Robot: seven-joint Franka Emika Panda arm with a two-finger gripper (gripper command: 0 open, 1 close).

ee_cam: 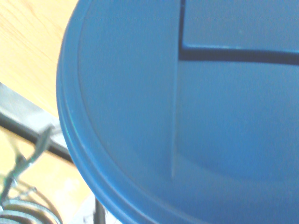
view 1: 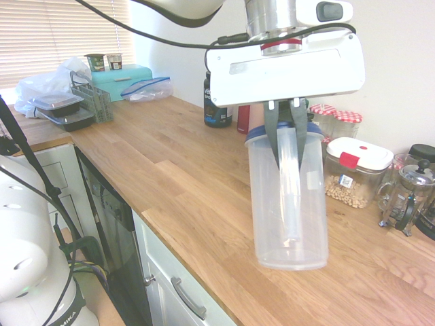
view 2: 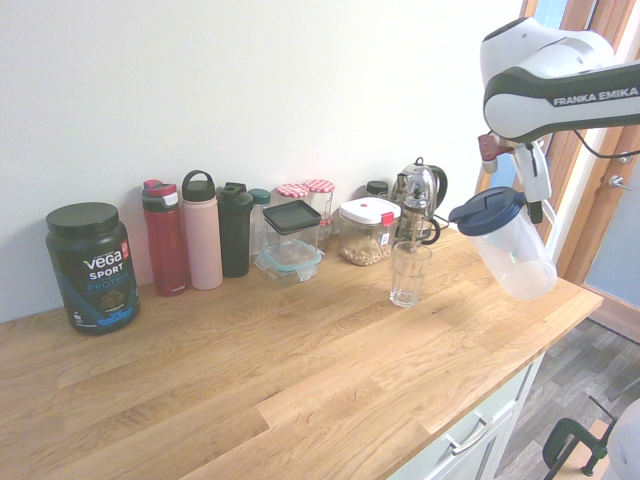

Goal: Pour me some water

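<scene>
Left, on the counter [view 2: 250, 390], a black protein tub [view 2: 92, 268]; centre, an upright drinking glass [view 2: 408, 275]; right, the gripper [view 2: 541, 212], closed on the handle of a tilted, blue-lidded pitcher [view 2: 512, 250], raised above the counter.

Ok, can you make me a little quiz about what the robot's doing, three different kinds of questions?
1. True or false: the clear plastic pitcher is tilted.
2. Which is the pitcher's lid? A) red B) blue C) white
3. Fill in: the white-lidded clear container stands behind the empty clear drinking ____.

Key: 1. true; 2. B; 3. glass
</scene>
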